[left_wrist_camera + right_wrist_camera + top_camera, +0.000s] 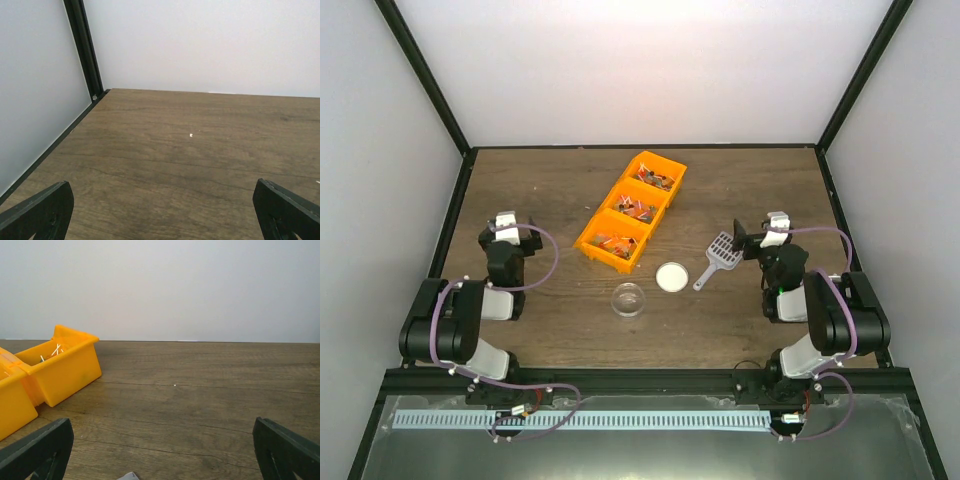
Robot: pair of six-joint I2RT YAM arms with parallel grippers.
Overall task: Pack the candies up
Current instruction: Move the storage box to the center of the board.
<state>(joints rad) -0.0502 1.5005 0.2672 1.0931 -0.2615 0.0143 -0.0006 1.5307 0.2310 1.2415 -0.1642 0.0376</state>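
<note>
**Bin mid-table, small things before it**

A three-part bin (605, 256) lies slantwise in the middle of the table (560, 190), with candies (638, 210) in every compartment. In front of its near end stands a cup (628, 299). A lid (672, 277) lies just right of the cup, and a scoop (717, 258) lies right of the lid. The left gripper (162, 200) is well left of the bin, and the right gripper (161, 440) is beside the scoop.

Probably a lab test booth: white panel walls (650, 70), black frame posts (423, 70), wood-grain table (550, 190).

On the wooden table (540, 190) — an orange three-part bin (603, 256), with a clear cup (628, 299), white lid (672, 277) and grey scoop (718, 255) nearby.
</note>
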